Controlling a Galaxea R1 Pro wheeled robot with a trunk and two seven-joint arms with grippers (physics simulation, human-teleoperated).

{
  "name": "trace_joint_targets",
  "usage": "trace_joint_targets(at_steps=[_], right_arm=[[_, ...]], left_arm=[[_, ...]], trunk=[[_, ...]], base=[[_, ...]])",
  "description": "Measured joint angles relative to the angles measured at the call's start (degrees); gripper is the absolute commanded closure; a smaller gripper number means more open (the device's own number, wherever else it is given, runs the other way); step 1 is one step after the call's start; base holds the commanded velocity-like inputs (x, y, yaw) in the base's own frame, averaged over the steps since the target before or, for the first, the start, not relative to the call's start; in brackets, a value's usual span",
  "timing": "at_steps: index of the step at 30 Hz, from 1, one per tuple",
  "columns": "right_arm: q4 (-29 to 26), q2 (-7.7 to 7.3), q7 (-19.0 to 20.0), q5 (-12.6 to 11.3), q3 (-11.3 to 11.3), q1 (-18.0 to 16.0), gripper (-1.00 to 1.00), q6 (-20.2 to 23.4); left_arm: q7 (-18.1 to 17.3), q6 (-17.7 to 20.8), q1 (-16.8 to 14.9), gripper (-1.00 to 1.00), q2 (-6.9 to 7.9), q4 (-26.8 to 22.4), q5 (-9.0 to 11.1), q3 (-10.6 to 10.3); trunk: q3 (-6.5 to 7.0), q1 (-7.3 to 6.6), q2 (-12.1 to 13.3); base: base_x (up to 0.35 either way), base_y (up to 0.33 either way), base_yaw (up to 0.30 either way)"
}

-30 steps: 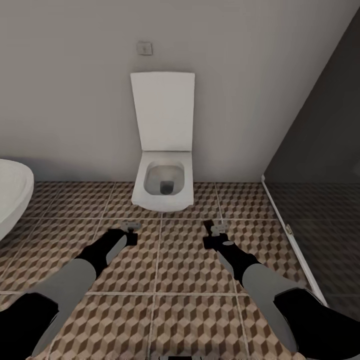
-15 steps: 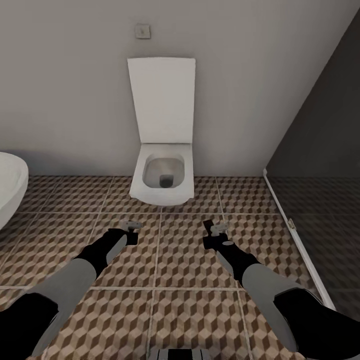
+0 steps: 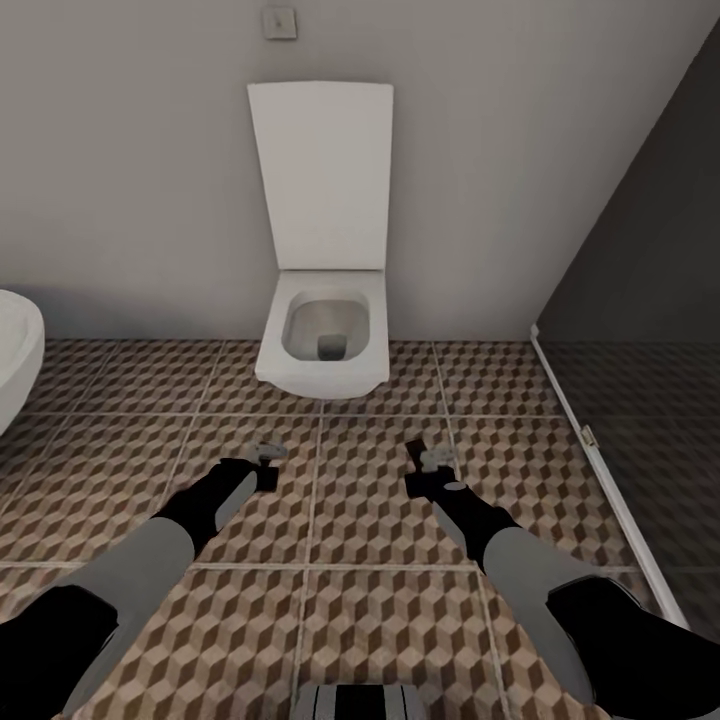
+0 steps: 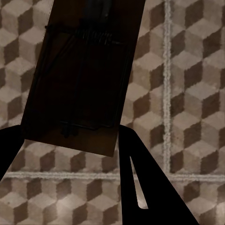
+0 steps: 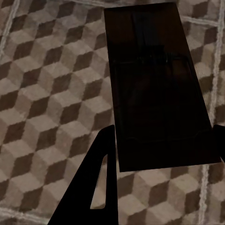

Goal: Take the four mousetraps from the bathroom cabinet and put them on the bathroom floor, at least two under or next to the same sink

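A dark, shadowed mousetrap (image 4: pixel 79 75) is held between the fingers (image 4: pixel 140 187) of my left gripper (image 3: pixel 265 462), which is shut on it above the cube-patterned bathroom floor (image 3: pixel 330 620). A second mousetrap (image 5: pixel 157 89) sits in my right gripper (image 3: pixel 425 468), shut on it the same way. Both grippers hang low over the tiles in front of me, a tile's width apart. The cabinet is out of view.
A white toilet (image 3: pixel 325 345) with its lid up stands against the grey wall straight ahead. A rounded white sink edge (image 3: pixel 15 360) shows at the far left. A dark glass partition (image 3: pixel 640 330) with a white sill runs along the right.
The whole view has shifted: the toilet sits slightly higher and larger, and the sink edge has slid further out at the left. Both grippers hold their traps as before.
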Motion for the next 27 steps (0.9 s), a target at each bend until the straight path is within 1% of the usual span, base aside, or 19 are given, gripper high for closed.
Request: trace_joint_targets(at_steps=[27], right_arm=[[-0.01, 0.66, -0.05, 0.08, 0.09, 0.0, 1.0, -0.09]], left_arm=[[0.07, -0.06, 0.0, 1.0, 0.0, 0.06, 0.0, -0.17]], trunk=[[-7.27, 5.93, -10.83]], base=[[0.0, 0.0, 0.0]])
